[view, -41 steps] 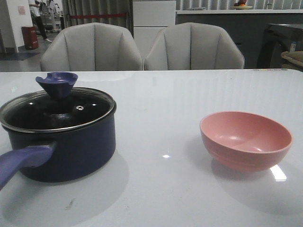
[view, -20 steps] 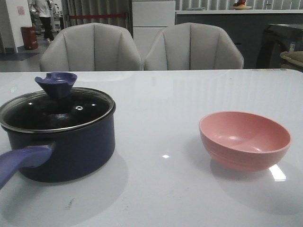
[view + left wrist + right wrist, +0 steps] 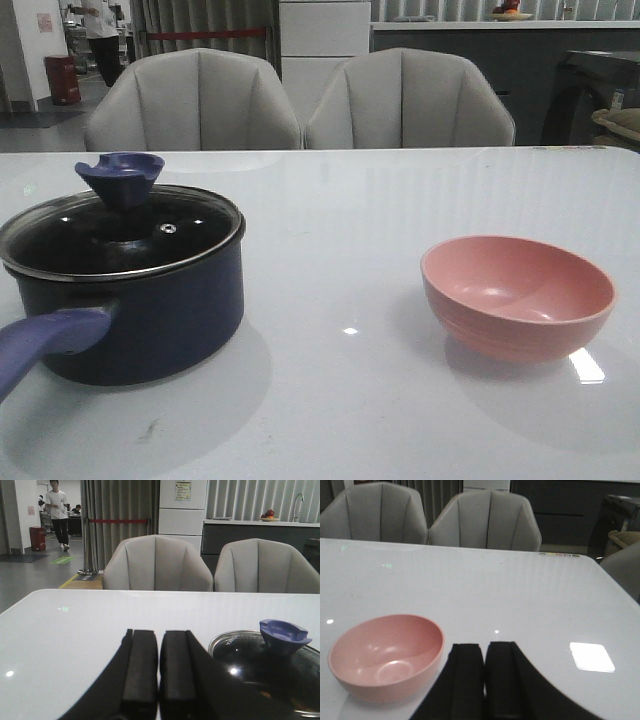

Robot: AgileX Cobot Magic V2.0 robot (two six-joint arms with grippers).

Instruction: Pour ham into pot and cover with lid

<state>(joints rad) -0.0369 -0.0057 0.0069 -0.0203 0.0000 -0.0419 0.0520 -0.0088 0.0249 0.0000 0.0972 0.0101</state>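
- Pot [image 3: 150, 310]: dark navy, on the left part of the white table [image 3: 340, 400] in the front view, its purple-blue handle [image 3: 45, 340] pointing toward the near left edge.
- Lid [image 3: 120, 235]: clear glass with a metal rim, seated flat on the pot; funnel-shaped purple-blue knob [image 3: 120, 175] upright at its centre, small steam vent just beside it.
- Ham: not clearly visible; only dark glass and reflections through the lid.
- Pink bowl [image 3: 518, 295]: upright on the right part of the table, well apart from the pot, inside bare.
- Left gripper [image 3: 159, 680]: black fingers pressed together with nothing between them, near the pot's rim but not touching it.
- Right gripper [image 3: 484, 685]: fingers likewise closed together, empty, just beside the pink bowl, no contact.
- Two grey chairs [image 3: 300, 100] behind the table's far edge.
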